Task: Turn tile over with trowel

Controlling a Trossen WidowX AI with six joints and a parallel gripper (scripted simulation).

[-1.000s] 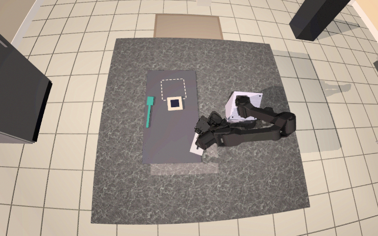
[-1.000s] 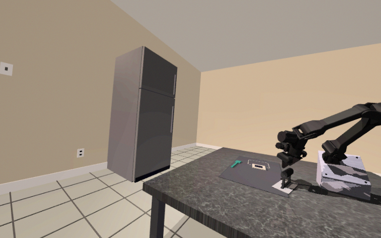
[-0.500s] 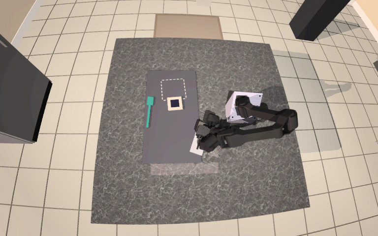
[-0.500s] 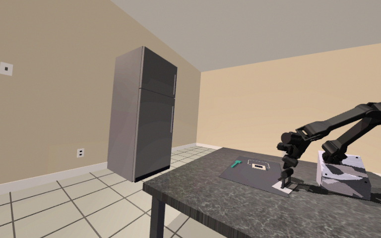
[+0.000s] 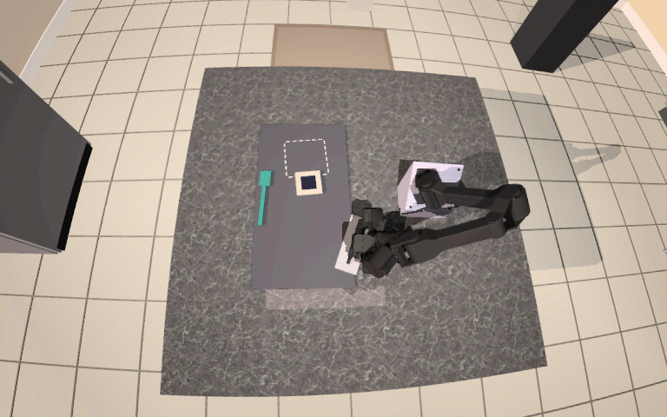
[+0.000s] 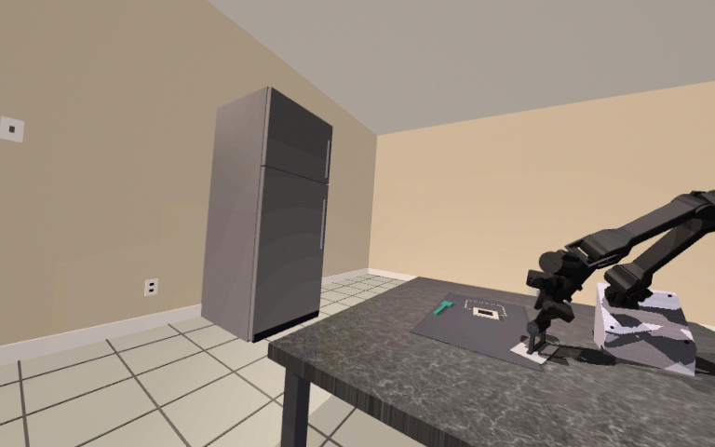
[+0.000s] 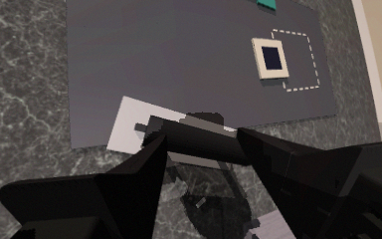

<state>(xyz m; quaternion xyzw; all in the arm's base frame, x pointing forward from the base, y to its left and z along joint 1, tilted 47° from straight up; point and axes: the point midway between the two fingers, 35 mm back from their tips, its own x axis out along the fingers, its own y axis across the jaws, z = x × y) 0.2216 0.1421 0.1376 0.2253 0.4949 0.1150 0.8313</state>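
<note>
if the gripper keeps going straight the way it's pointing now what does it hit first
Most likely the dark upright post on the flat white plate at the grey mat's corner. The post sits between the open gripper fingers; how much gap remains is unclear.

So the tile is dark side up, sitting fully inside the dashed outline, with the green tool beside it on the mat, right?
Not quite. The tile is dark side up, but it is not fully inside the dashed outline: it only overlaps one edge and lies mostly outside, as the top view shows. The green tool does lie beside it on the mat.
</note>
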